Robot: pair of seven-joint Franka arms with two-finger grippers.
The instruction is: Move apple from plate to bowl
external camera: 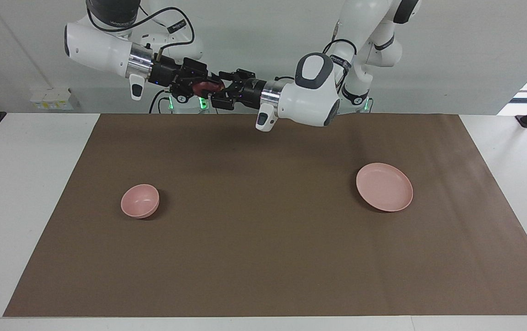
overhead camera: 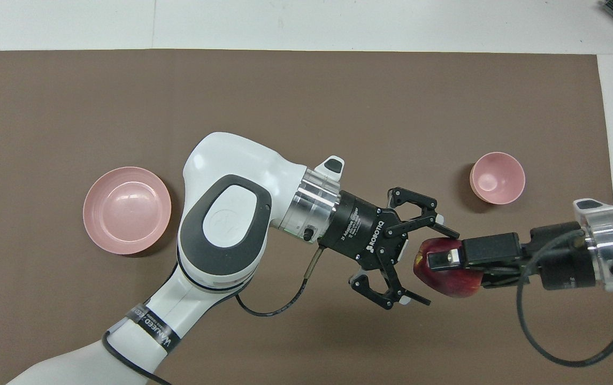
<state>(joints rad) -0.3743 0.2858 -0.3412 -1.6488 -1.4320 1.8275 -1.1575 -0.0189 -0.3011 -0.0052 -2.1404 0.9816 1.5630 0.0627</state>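
The dark red apple [overhead camera: 448,283] [external camera: 204,86] hangs in the air over the brown mat, held by my right gripper [overhead camera: 448,264] [external camera: 208,86], which is shut on it. My left gripper [overhead camera: 439,268] [external camera: 220,90] faces it from the other end. It is open, and its fingers [overhead camera: 445,231] straddle the apple's end without touching it. The flat pink plate [external camera: 384,187] [overhead camera: 127,210] lies empty toward the left arm's end. The small deep pink bowl [external camera: 140,201] [overhead camera: 497,178] stands empty toward the right arm's end.
A brown mat [external camera: 263,257] covers most of the white table [external camera: 24,193]. Both forearms stretch level above the mat's edge nearest the robots, with cables hanging from them.
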